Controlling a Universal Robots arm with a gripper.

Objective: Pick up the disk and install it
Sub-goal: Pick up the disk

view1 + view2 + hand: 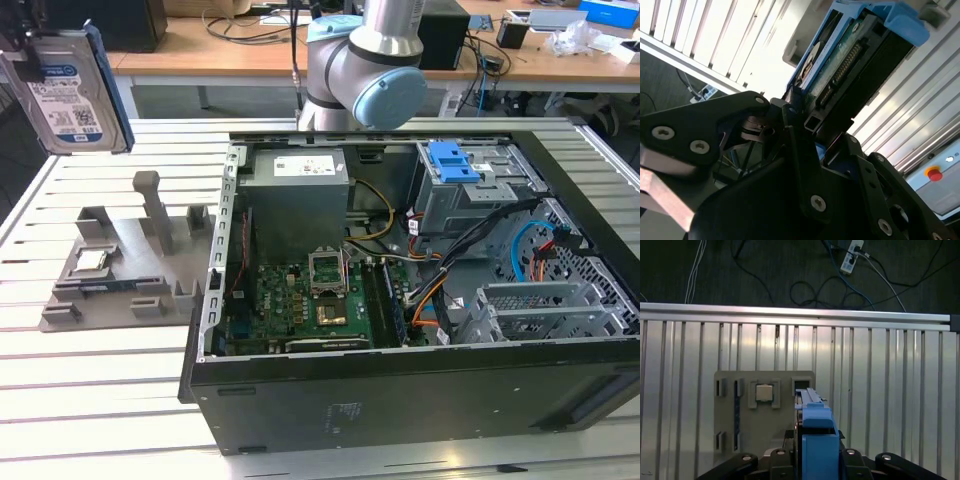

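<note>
The disk (70, 95), a silver drive with a white-and-blue label in a blue carrier frame, hangs in the air at the exterior view's far left, above the grey holder (120, 265). My gripper (805, 125) is shut on it, with black fingers (790, 112) clamped on both sides of its connector end. In the first wrist view the disk (815, 432) appears edge-on, lifted well above the holder (730, 432). The open computer case (215, 250) lies to the exterior view's right of the disk, and its drive cage (470, 190) is at the far corner.
A small square chip (764, 392) sits in the grey holder, which also has upright posts (150, 205). A bare blue bracket (452, 160) lies on the drive cage. Cables (500, 240) run inside the case. The arm's base (360, 70) stands behind the case. The slatted table's edge (790, 312) is near.
</note>
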